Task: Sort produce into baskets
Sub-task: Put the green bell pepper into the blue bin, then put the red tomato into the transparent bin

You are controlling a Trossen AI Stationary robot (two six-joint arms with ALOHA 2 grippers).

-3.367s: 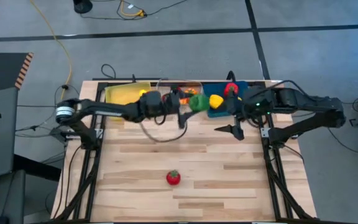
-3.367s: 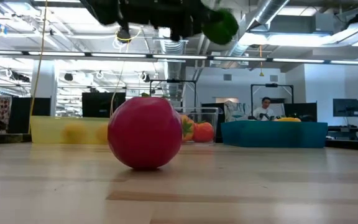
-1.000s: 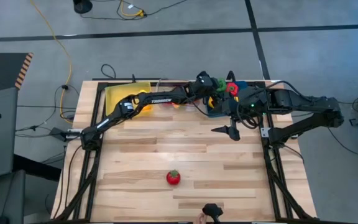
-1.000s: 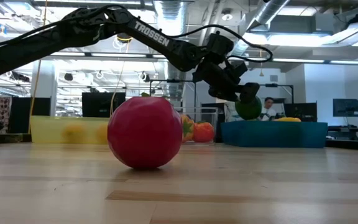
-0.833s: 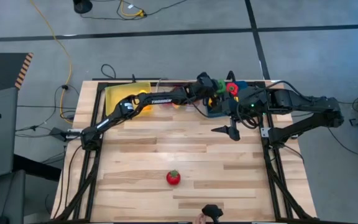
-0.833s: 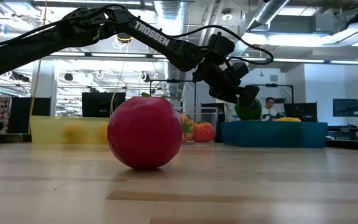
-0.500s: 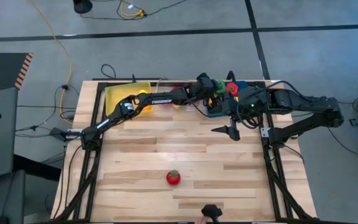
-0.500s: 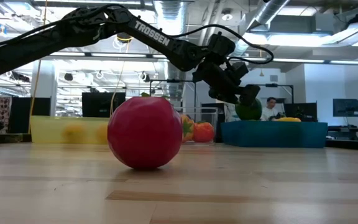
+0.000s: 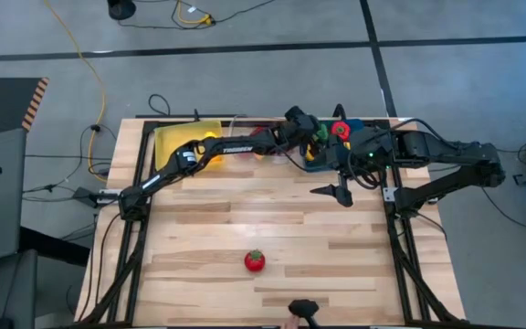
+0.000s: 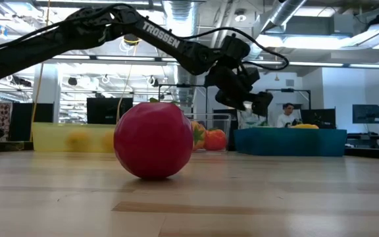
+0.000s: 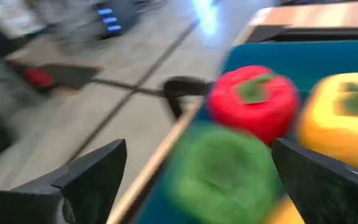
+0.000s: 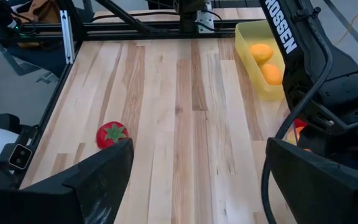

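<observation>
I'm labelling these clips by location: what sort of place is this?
Probably a robotics lab or open workshop: a wooden table in a metal frame, exposed ceiling ducts, and a person at monitors in the background.

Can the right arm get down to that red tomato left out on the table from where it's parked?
Probably yes. The red tomato sits alone on bare table, nothing beside it. The right gripper hangs with jaws open over the table in front of the blue basket, and the left gripper is busy at that basket, out of the path.
</observation>
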